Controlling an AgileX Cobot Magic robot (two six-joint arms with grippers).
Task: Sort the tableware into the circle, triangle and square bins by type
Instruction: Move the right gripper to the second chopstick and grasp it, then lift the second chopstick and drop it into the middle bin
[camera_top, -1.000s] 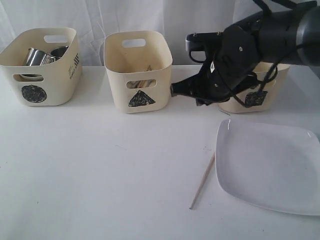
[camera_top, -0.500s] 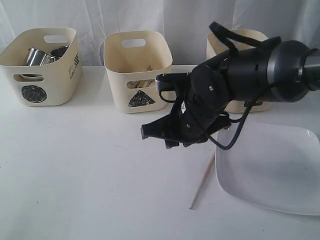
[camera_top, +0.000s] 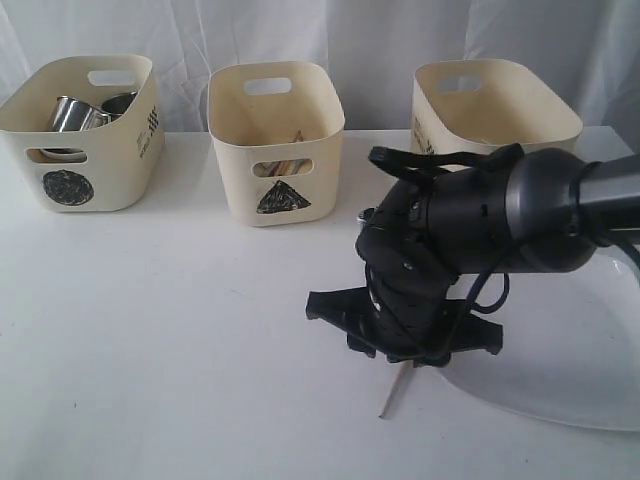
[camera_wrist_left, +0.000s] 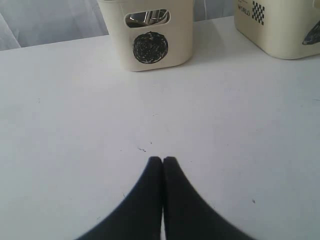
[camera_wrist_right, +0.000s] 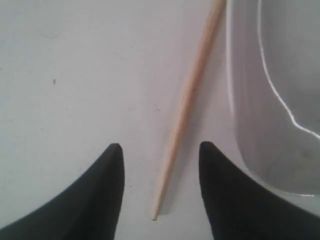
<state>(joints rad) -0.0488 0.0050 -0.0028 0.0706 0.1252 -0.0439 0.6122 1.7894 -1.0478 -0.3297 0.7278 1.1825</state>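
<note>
One wooden chopstick (camera_wrist_right: 192, 95) lies on the white table beside the large white square plate (camera_wrist_right: 280, 100). My right gripper (camera_wrist_right: 160, 145) hangs open just above it, its thin end between the two fingers and touching neither. In the exterior view the right arm covers most of the chopstick (camera_top: 390, 396) and the far left corner of the plate (camera_top: 600, 405). The circle bin (camera_top: 85, 135) holds steel mugs (camera_top: 72, 112). The triangle bin (camera_top: 275, 140) stands in the middle and the square bin (camera_top: 490, 105) at the back right, its mark hidden. My left gripper (camera_wrist_left: 162, 159) is shut and empty over bare table.
The left wrist view shows the circle bin (camera_wrist_left: 150, 30) ahead and the triangle bin (camera_wrist_left: 285, 25) beside it. A white curtain hangs behind the three bins. The plate's rim lies close to the chopstick.
My right arm has swung from in front of the square bin down and forward, and now hangs low over the chopstick. The square bin's rim is uncovered.
</note>
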